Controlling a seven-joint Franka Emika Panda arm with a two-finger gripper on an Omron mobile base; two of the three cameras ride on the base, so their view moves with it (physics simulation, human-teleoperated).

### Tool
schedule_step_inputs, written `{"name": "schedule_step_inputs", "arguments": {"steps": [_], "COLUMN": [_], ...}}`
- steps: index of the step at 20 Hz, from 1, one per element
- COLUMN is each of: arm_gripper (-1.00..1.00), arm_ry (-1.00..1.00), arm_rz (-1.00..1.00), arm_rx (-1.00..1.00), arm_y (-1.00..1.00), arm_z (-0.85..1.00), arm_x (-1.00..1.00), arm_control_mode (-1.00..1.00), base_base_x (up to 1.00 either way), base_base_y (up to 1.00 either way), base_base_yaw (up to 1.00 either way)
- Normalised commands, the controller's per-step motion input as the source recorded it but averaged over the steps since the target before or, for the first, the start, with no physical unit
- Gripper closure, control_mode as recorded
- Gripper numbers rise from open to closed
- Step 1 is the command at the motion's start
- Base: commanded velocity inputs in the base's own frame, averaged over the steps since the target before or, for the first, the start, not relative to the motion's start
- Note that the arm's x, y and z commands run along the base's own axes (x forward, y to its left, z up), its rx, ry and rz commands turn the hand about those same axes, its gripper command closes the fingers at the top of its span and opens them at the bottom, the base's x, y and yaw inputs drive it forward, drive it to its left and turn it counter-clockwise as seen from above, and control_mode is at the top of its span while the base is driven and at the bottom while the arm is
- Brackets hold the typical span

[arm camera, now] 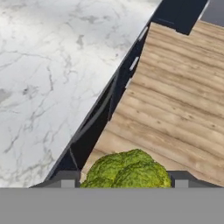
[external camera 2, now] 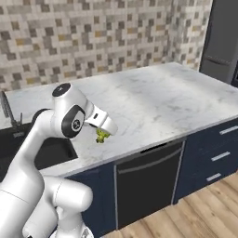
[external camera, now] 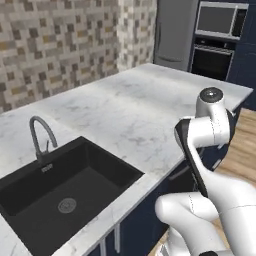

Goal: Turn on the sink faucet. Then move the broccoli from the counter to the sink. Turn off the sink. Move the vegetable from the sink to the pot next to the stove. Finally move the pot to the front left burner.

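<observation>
My gripper (arm camera: 124, 180) is shut on the broccoli (arm camera: 127, 170), a green floret wedged between the two dark finger tips. In the right base view the broccoli (external camera 2: 101, 135) hangs under the hand, just above the front edge of the white marble counter (external camera 2: 153, 97), right of the sink. The black sink (external camera: 100, 167) with its round drain lies at the lower left, and the grey gooseneck faucet (external camera: 40, 134) stands behind it. The hand looks down over the counter (arm camera: 43, 65) edge and the floor. The pot and the stove are out of view.
Dark blue cabinet fronts and a dishwasher door (external camera 2: 148, 181) run below the counter edge. Wood floor (arm camera: 175, 87) lies in front. A built-in oven and microwave (external camera: 217, 35) and a grey fridge (external camera: 175, 30) stand at the far end. Mosaic tile wall (external camera: 55, 45) backs the counter.
</observation>
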Motion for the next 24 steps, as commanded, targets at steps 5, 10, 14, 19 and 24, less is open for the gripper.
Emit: {"name": "schedule_step_inputs", "arguments": {"steps": [5, 10, 14, 19, 24], "arm_gripper": [1.00, 1.00, 1.00, 1.00, 1.00], "arm_ry": [0.00, 0.00, 0.00, 0.00, 0.00], "arm_rz": [0.00, 0.00, 0.00, 0.00, 0.00], "arm_rx": [0.00, 0.00, 0.00, 0.00, 0.00], "arm_y": [0.00, 0.00, 0.00, 0.00, 0.00], "arm_z": [0.00, 0.00, 0.00, 0.00, 0.00], "arm_x": [0.00, 0.00, 0.00, 0.00, 0.00], "arm_control_mode": [1.00, 1.00, 1.00, 1.00, 1.00], "base_base_x": [0.00, 0.06, 0.16, 0.21, 0.22], "base_base_y": [-0.38, -0.30, -0.22, -0.19, -0.22], "base_base_yaw": [-0.40, -0.40, -0.40, -0.40, -0.39]}}
